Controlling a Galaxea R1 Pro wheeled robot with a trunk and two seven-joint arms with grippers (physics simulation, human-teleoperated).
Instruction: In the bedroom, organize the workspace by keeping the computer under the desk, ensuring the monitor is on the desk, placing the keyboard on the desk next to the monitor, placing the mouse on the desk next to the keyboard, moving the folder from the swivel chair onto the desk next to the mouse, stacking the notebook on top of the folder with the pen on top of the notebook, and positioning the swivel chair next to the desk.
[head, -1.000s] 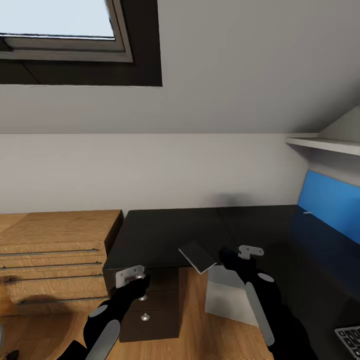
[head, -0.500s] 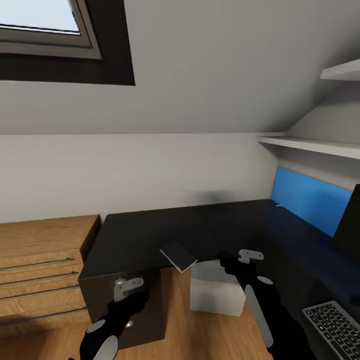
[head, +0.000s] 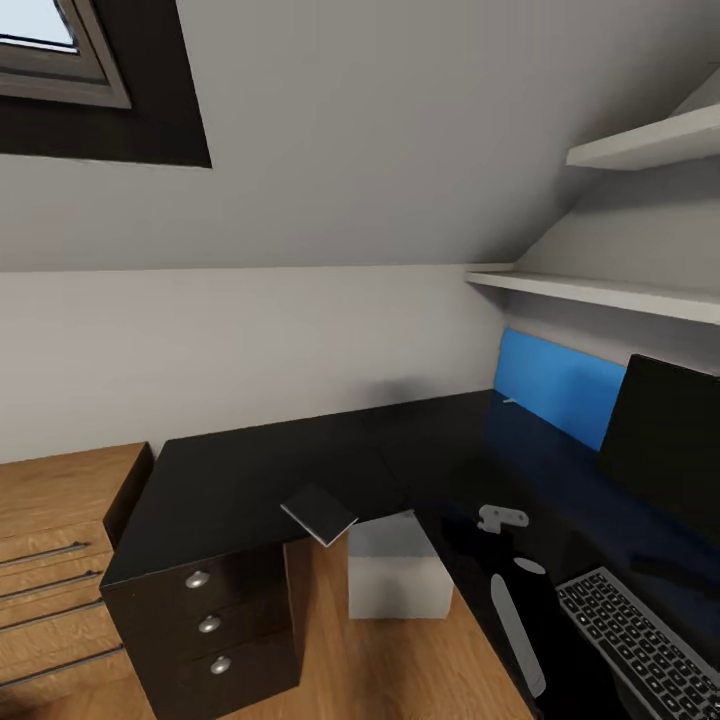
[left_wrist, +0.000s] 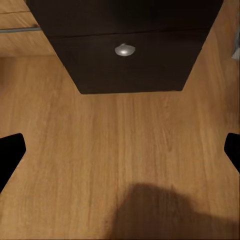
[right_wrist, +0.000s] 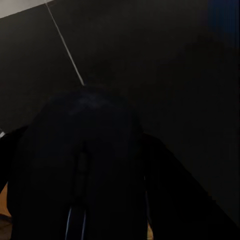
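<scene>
So the workspace looks partly arranged. The monitor (head: 668, 440) stands on the table (head: 250, 480) in front of its blue back panel (head: 555, 385), and the keyboard (head: 640, 640) lies on the top just before it, so those two steps look done. The computer (head: 395, 578) sits on the wooden floor (head: 400, 670) in the knee space under the table, beside the black drawers (head: 205, 625), which also reads as done. A small white pen (head: 509, 401) lies far back on the top near the blue panel, and the notebook (head: 319, 514) rests at the front edge of the table, one corner overhanging. Both have yet to be stacked, and I judge the folder and chair steps also remain, since nothing on the top shows them finished.

The mouse (right_wrist: 82, 170) is the step in hand: in the right wrist view the right claw (right_wrist: 80, 165) grips it, the dark fingers (right_wrist: 165, 175) flanking its black body above the table's top. In the head view the right claw (head: 502, 518) hovers over the top a little short of the keyboard. The left claw (left_wrist: 120, 155) is spread wide and holds nothing, pointing down at the floor just in front of the lowest drawer.
</scene>
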